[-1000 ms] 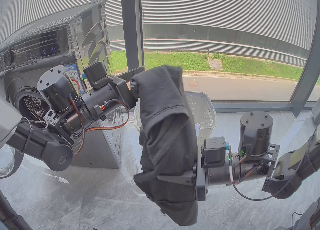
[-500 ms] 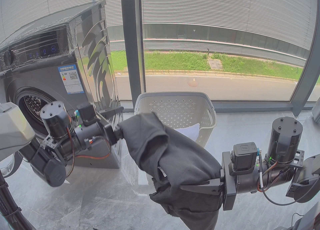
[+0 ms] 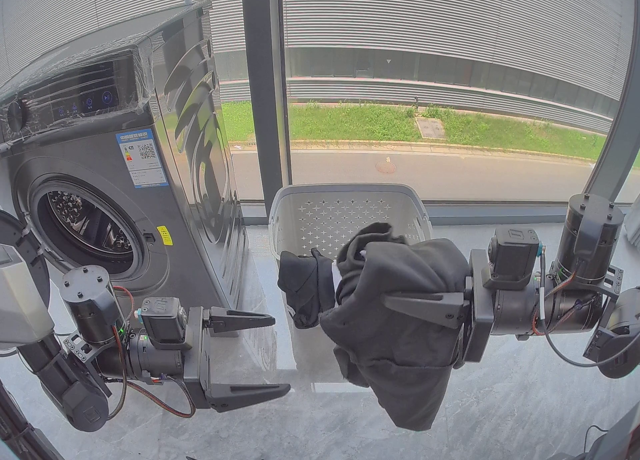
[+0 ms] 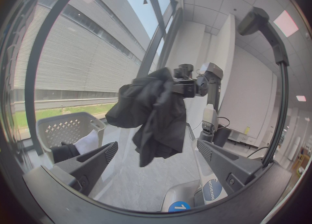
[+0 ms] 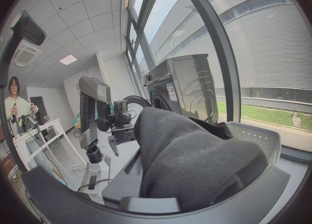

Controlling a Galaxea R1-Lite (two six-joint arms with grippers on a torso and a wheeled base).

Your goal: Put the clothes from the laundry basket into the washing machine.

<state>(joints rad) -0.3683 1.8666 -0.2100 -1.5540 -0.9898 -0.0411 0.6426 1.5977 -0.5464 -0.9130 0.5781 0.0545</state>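
The right gripper (image 3: pixel 397 308) is pinching a dark garment (image 3: pixel 400 348), which is hanging long-axis down in front of the laundry basket (image 3: pixel 347 204). The washing machine drum (image 3: pixel 87 224) is lying well to the left, nearer the spread, empty left gripper (image 3: pixel 280 353).

Your head camera is looking forward and down from high up, taking in the washing machine (image 3: pixel 100 168) at ten o'clock and the laundry basket (image 3: pixel 347 204) at twelve. Your left wrist camera is sitting low behind the left gripper (image 4: pixel 156 146), facing the basket and the dark garment (image 4: pixel 152 114) well beyond it. Your right wrist camera is looking from hard against that garment towards the machine. All three views are sharing the basket and the garment.
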